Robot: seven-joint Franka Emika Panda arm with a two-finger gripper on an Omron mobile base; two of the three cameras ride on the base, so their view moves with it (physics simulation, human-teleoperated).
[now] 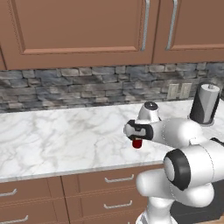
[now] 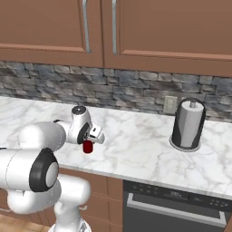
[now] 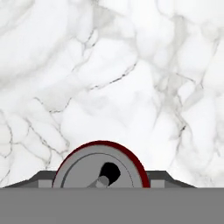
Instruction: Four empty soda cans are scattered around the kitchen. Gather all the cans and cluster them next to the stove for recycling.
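Hand view looks straight down on the dark red soda can (image 3: 101, 168), its silver top opened, sitting between the gripper's (image 3: 101, 179) fingers; whether they pinch it is unclear.

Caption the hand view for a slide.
Claw straddling a dark red soda can, seen top-down over the marble counter.

Bare white-grey marble counter (image 1: 57, 135) spreads wide on either side of the dark red soda can (image 1: 137, 143). The tall grey cylinder (image 2: 187, 123) stands well apart, near the grey stone wall (image 2: 127, 93).
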